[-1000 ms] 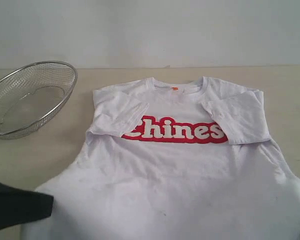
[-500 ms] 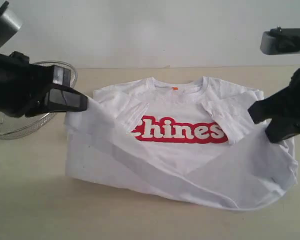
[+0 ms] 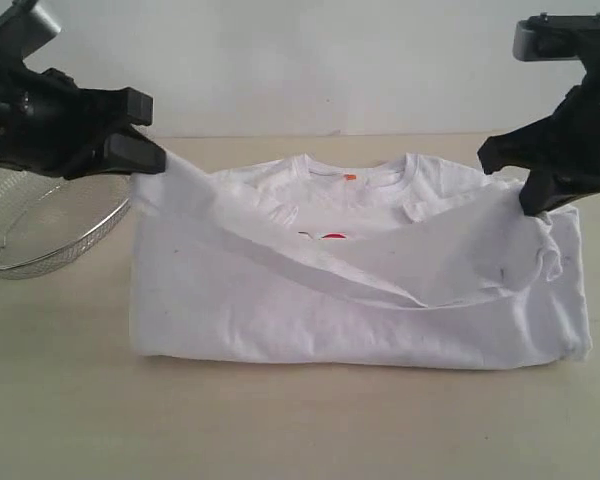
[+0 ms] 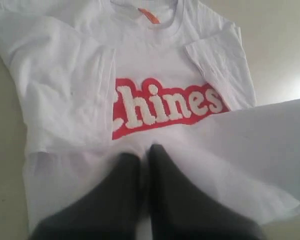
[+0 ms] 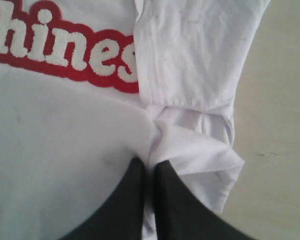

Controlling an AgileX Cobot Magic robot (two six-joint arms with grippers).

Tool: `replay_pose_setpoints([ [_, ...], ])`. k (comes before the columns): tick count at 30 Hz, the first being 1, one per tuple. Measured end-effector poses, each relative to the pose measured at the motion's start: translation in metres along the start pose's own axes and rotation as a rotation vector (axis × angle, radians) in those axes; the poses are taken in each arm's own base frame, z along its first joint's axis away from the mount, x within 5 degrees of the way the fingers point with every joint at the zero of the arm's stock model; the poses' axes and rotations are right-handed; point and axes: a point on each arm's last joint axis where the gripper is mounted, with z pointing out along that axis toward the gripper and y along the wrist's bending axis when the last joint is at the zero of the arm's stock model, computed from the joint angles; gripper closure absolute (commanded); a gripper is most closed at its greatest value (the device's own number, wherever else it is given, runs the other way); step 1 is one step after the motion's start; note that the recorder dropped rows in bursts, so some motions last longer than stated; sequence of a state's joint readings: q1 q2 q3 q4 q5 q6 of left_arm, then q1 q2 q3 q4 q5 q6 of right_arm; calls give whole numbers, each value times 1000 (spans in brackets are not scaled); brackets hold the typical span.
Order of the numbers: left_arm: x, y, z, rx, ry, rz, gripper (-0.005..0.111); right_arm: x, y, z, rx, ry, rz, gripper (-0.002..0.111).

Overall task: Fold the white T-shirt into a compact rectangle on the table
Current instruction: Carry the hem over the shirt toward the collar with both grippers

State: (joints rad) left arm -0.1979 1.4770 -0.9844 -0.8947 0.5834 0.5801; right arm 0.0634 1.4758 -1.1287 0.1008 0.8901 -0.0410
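Grips the raised hem (image 3: 320, 272) of the white short-sleeved cotton T-shirt (image 3: 280, 325) at both corners, black left gripper (image 3: 146, 157) and black right gripper (image 3: 533, 200) clenched on cloth. Rests otherwise on the broad pale beige tabletop (image 3: 300, 430), long axis left-to-right. Collar (image 3: 355, 172) just beyond both jaws, equally near either arm.

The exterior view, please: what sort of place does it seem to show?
Probably a robot test bench, not a home: a beige table against a plain wall, the left gripper and right gripper holding a white T-shirt, a wire basket beside.
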Motion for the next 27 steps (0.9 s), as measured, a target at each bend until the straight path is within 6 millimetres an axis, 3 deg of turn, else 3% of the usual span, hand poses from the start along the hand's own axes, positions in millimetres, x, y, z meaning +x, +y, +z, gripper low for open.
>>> replay_pose_setpoints([
  [11,-34,9,33,-2,-8,13,102,-24,-3,25,-2,-19,4,109],
  [17,-38,18,52,-21,2,14,102,-33,-5,39,5,-10,4,109],
  [27,-35,33,73,-58,17,6,102,-38,-36,50,41,-28,77,109],
])
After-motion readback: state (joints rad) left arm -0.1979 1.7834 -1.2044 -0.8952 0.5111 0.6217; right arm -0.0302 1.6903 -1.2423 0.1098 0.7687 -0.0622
